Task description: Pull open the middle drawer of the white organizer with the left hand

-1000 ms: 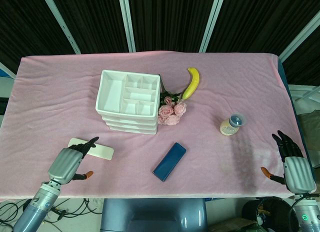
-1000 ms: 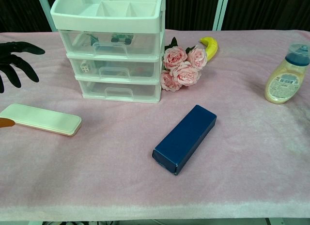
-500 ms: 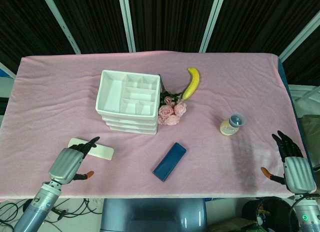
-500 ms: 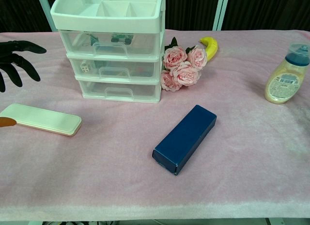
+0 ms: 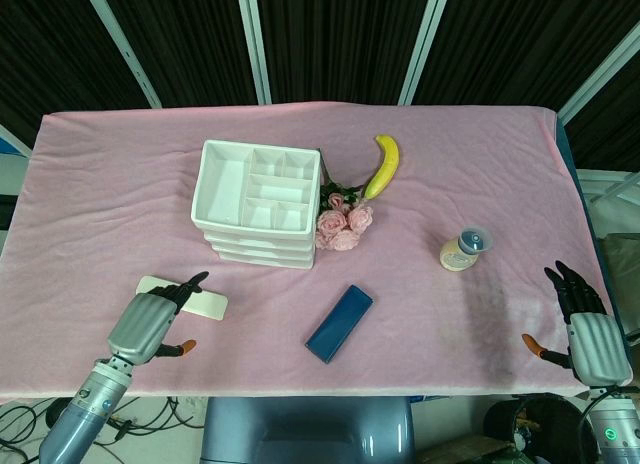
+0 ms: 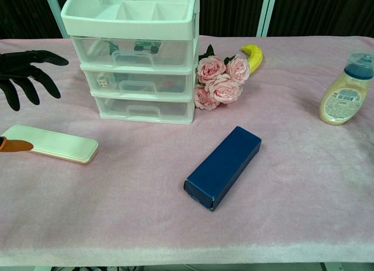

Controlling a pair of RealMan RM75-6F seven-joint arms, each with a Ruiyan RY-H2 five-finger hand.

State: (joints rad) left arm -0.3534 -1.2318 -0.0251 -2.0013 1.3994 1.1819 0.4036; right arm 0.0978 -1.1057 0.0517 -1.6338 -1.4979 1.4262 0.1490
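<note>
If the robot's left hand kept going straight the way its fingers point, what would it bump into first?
Probably the white organizer. The left hand hovers with fingers spread, pointing toward the organizer's left side, with bare pink cloth between. Height is hard to judge, so which drawer it meets is unclear.

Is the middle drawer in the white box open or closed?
Closed. The middle drawer sits flush with the drawers above and below it in the organizer, and the left hand is off to the side, not touching it.

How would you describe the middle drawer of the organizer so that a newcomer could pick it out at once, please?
Start at the white organizer left of the pink roses. Its front is a stack of clear drawers; the middle drawer lies between the other two. Unlike the seemingly empty bottom one, it shows a small white item at its left end.
</note>
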